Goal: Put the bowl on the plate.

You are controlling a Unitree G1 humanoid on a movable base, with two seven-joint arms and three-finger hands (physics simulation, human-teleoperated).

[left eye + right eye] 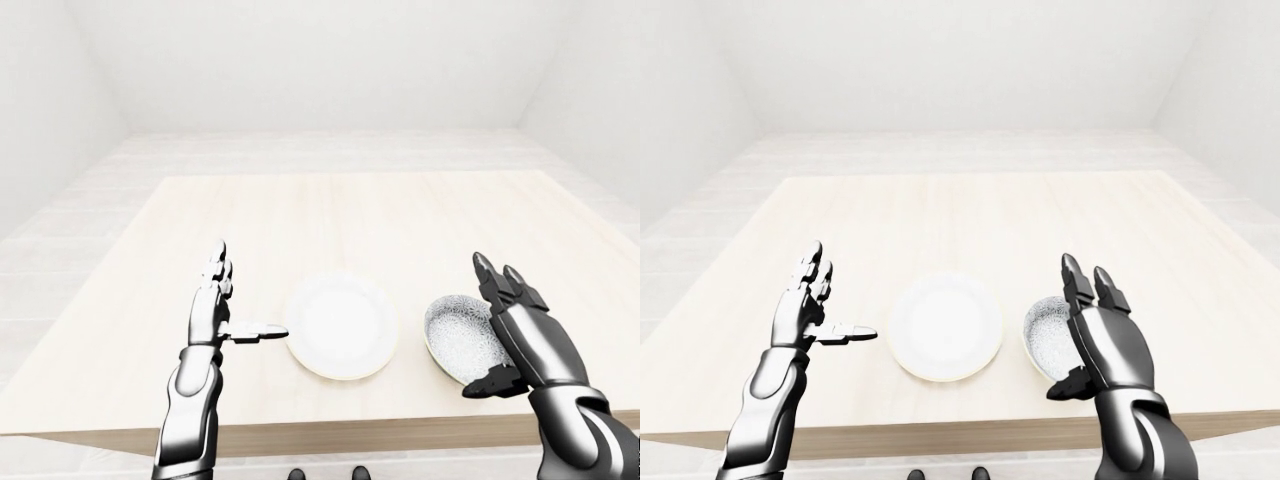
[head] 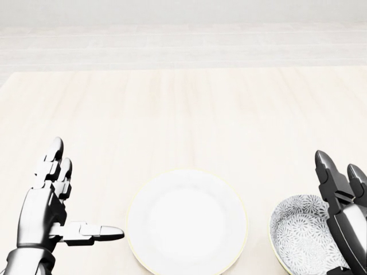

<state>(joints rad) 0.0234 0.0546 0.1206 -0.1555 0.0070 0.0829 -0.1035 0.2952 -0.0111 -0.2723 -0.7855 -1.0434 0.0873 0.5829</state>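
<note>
A plain white plate (image 2: 187, 222) lies on the pale wooden table (image 2: 183, 114), low in the head view. To its right sits a grey speckled bowl (image 2: 298, 235), apart from the plate. My right hand (image 1: 505, 330) stands open just right of the bowl, fingers upright along its rim and thumb curled under its near edge; the fingers do not close round it. My left hand (image 2: 63, 212) is open to the left of the plate, fingers up and thumb (image 2: 94, 232) pointing toward the plate's rim without touching it.
The table's near edge (image 1: 320, 430) runs across the bottom of the left-eye view, with my feet showing below it. A pale floor and white walls surround the table.
</note>
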